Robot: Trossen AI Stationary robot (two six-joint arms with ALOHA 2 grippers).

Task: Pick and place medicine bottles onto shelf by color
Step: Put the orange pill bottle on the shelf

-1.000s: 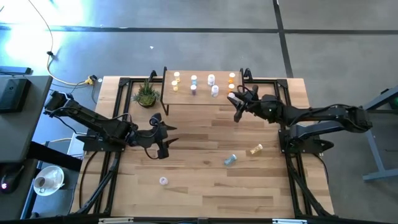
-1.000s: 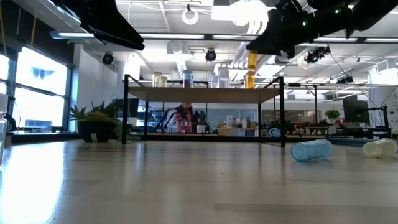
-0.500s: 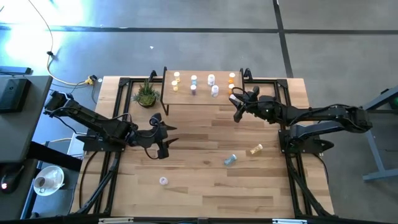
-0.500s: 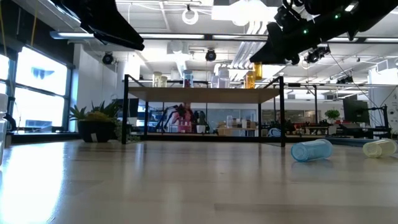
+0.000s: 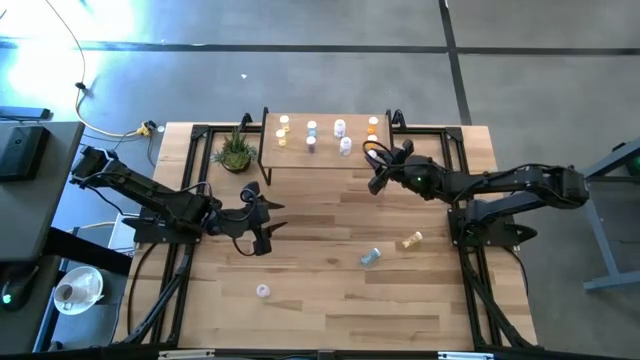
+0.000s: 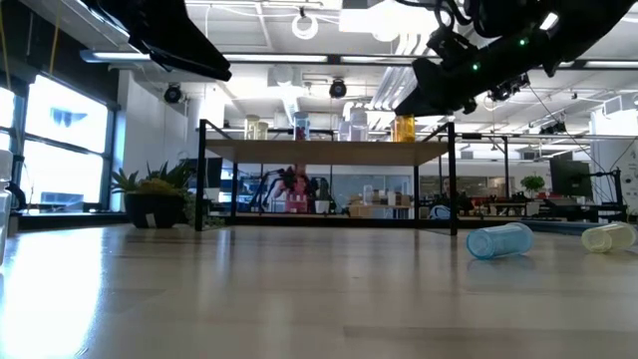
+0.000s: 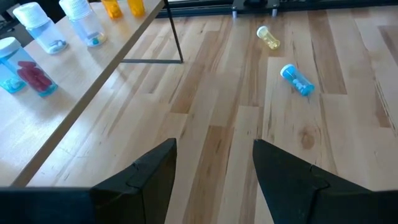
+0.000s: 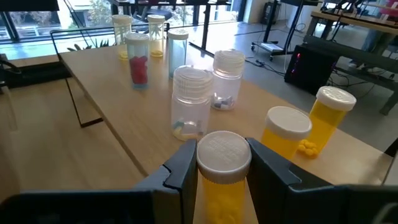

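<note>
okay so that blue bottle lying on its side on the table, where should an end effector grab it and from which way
Grip the blue white-capped bottle across the middle of its round body, coming straight down from above. It lies flat on the wooden plank table, cap sideways, so the fingers should straddle the long axis.

Shelf front edge bare, back rows crowded with bottles. Right tool at shelf's right end, two orange bottles just beside it. Bench centre open. Obstacles: blue bottle, yellow bottle lying right of centre; plant left of shelf.
</note>
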